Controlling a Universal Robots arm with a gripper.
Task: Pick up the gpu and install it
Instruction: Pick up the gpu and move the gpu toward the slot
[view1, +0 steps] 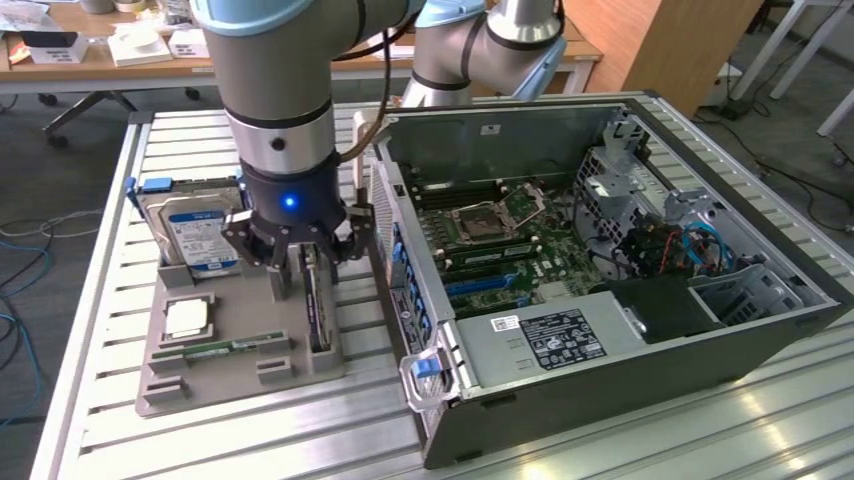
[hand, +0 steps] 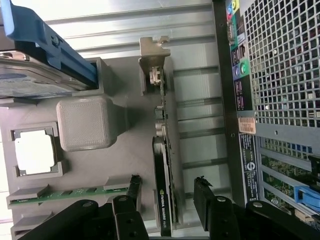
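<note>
Your gripper (hand: 167, 181) has its jaws spread wide, one finger on either side of the gpu (hand: 162, 200), with a gap on each side (nothing gripped). The gpu stands on edge in the grey holder tray (view1: 247, 320). The hard drive (view1: 198, 235) and memory stick (view1: 220, 350) share that tray, and the open computer case (view1: 641, 385) sits close on the other side.

**Parts tray beside an open PC case**

On the slatted metal tabletop (view1: 694, 445), a grey parts tray (view1: 240, 322) sits on the exterior view's left. A hard drive (view1: 200, 238) with a blue-white label stands at its far end. A processor chip (view1: 187, 318) and a green memory stick (view1: 220, 349) lie nearer. To the right, an open computer case (view1: 601, 400) shows its motherboard (view1: 534, 240) and power supply (view1: 561, 338).
</note>
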